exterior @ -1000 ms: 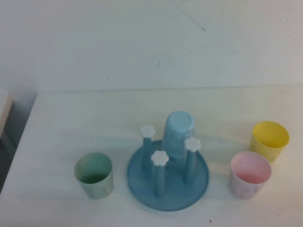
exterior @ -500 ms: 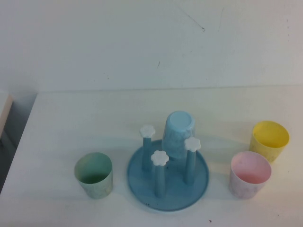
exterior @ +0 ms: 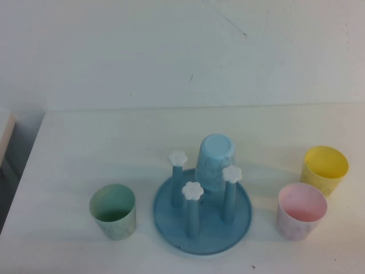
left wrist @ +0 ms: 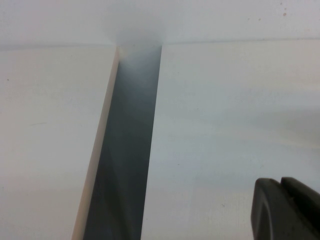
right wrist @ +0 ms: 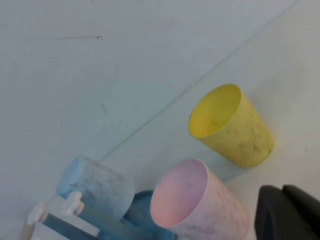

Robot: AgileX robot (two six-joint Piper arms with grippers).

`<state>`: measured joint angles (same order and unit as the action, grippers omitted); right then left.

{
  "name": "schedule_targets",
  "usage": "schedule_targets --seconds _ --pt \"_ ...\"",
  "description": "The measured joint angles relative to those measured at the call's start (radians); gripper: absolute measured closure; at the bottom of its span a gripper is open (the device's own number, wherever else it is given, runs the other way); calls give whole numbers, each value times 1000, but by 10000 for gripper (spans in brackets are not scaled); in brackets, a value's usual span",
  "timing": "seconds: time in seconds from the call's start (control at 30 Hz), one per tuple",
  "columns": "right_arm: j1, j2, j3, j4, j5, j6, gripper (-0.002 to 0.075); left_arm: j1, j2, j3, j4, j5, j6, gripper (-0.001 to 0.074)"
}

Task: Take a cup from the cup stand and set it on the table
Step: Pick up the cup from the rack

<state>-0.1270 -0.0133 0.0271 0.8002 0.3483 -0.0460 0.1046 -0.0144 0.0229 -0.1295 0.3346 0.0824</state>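
White counter [exterior: 102, 142] before us carries the cup stand [exterior: 202, 211] with the light blue cup [exterior: 215, 161] inverted on its rear peg, while our left end effector [left wrist: 287, 210] and right end effector [right wrist: 287, 212] show only dark corners, fingers shut on nothing.

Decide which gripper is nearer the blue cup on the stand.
Right. The right gripper sits beside the pink cup, with the cup on the stand in its view. The left gripper is over the table's left edge, no cups in view.
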Motion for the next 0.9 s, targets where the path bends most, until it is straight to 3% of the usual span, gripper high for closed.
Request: schedule_targets --seconds 0.57,0.9 --pt "0 0 -17 0 71 -330 729 0 0 0 0 0 0 738" --pt "0 387 -475 -127 387 -655 729 0 0 0 0 0 0 738"
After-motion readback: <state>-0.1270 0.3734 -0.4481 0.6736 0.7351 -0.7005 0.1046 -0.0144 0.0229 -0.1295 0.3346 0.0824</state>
